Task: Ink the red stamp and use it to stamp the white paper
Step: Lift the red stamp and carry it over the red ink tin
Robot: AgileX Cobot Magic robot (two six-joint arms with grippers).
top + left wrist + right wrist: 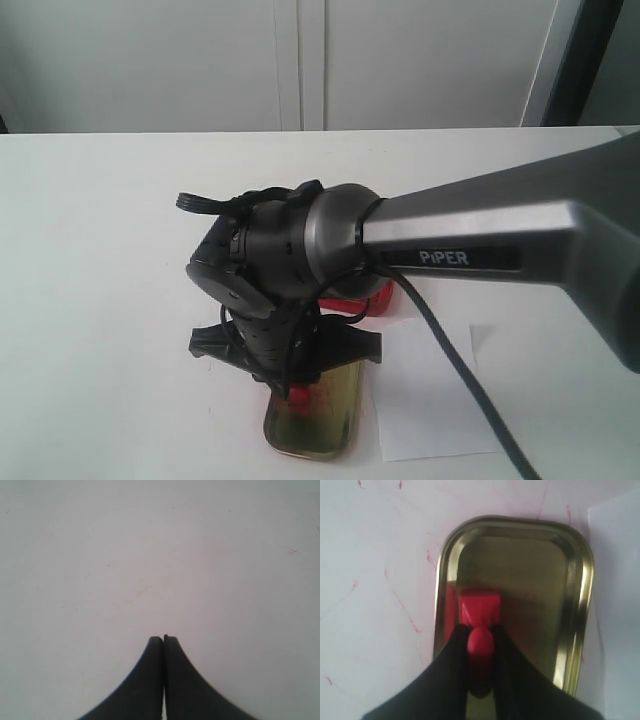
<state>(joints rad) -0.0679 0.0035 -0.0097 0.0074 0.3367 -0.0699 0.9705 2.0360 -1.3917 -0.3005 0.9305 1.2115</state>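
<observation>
My right gripper [480,630] is shut on the red stamp [479,609], its fingers clamping the stubby handle while the square base points down into the gold lid [520,565]. I cannot tell whether the base touches the lid. In the exterior view the stamp [299,394] shows as a red bit under the gripper [296,382], above the lid [315,430]. The white paper [440,390] lies flat just right of the lid, and its edge [620,580] also shows in the right wrist view. My left gripper [163,639] is shut on nothing over bare table.
The red ink tin [378,298] sits behind the lid, mostly hidden by the right arm [500,240], which spans in from the right. Thin red ink marks [402,607] streak the white table [100,250]. A white wall stands beyond the table's far edge.
</observation>
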